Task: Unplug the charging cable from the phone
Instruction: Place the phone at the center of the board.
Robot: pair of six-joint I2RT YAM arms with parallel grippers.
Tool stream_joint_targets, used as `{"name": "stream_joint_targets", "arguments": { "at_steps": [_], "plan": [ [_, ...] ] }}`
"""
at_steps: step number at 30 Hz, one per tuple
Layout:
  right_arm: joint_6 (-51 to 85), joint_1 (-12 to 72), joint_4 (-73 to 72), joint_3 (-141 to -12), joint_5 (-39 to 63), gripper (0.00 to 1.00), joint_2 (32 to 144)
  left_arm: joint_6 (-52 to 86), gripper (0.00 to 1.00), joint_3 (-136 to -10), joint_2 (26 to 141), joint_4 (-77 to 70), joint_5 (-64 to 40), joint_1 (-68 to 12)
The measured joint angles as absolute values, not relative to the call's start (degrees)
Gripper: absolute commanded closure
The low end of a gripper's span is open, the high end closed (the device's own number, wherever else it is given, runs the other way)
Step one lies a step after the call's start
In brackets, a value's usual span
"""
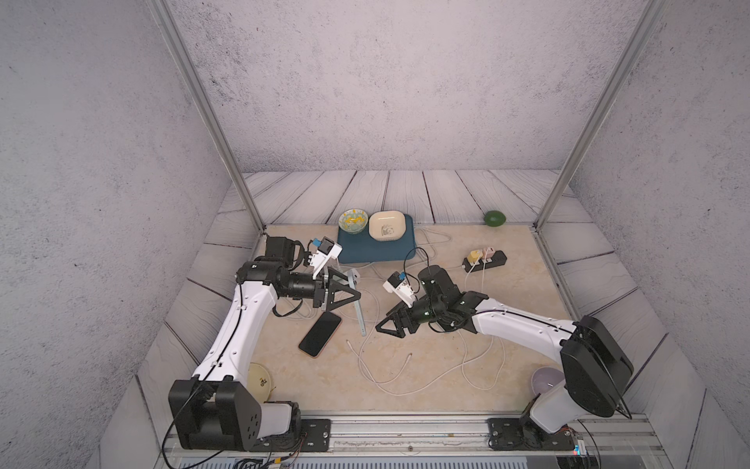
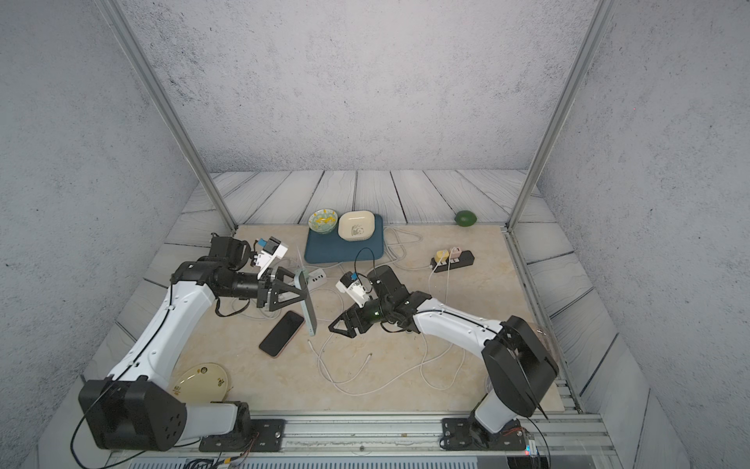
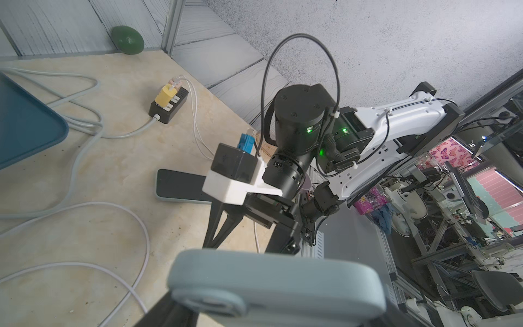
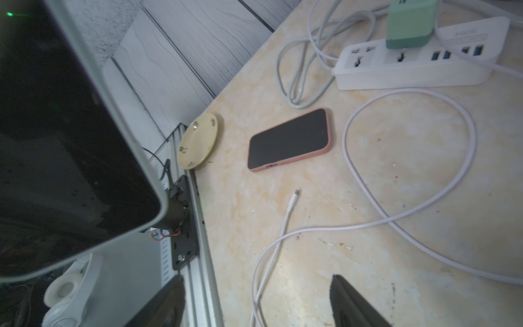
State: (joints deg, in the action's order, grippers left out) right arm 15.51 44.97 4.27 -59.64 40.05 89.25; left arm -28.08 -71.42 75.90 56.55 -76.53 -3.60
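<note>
phone (image 2: 310,314) in a grey-blue case is held edge-on, near upright, over the middle of the worktop (image 1: 308,385), a bit toward the left edge; can't tell if its lower end touches down

left gripper (image 2: 299,293) is clamped on it partway up, one jaw on each long side edge

charging cable (image 4: 285,223) is out of the phone: its plug (image 4: 296,193) lies loose on the worktop just beside the phone's lower end, touching neither handset

right gripper (image 1: 382,326) hangs low near the held phone, on the right-arm side of it, jaws wide apart; the cable's slack runs on the worktop under the gap

pink-cased phone (image 1: 320,333) lies flat, screen up, just beside the plug toward the left arm

white power strip (image 4: 410,68) sits beyond the held phone toward the far edge, green charger (image 4: 410,25) plugged into it

black power strip (image 1: 487,260) is near the right edge with a yellow and a pink charger in it

blue tray (image 1: 365,253) sits mid far edge, carrying a round bowl (image 1: 353,221) and a square bowl (image 1: 386,227) side by side

green fruit (image 1: 495,218) is by the far right corner

plate (image 2: 201,381) is at the near left corner, beside the left arm's base
</note>
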Motion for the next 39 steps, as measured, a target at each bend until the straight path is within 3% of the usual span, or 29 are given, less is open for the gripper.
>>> {"name": "stream_joint_targets", "arguments": {
  "at_steps": [12,35,39],
  "plan": [
    [15.1,45.7,-0.4,-61.2,49.8,0.01,87.5,-28.5,0.71,-71.4,75.9,56.6,-76.6,-3.6],
    [13.7,48.8,-3.2,-68.9,51.2,0.01,94.4,-30.7,0.71,-71.4,75.9,58.2,-77.4,-3.6],
    [14.8,48.9,-4.8,-69.0,52.1,0.06,95.0,-31.1,0.71,-71.4,75.9,58.5,-77.5,-3.6]
  ]
}}
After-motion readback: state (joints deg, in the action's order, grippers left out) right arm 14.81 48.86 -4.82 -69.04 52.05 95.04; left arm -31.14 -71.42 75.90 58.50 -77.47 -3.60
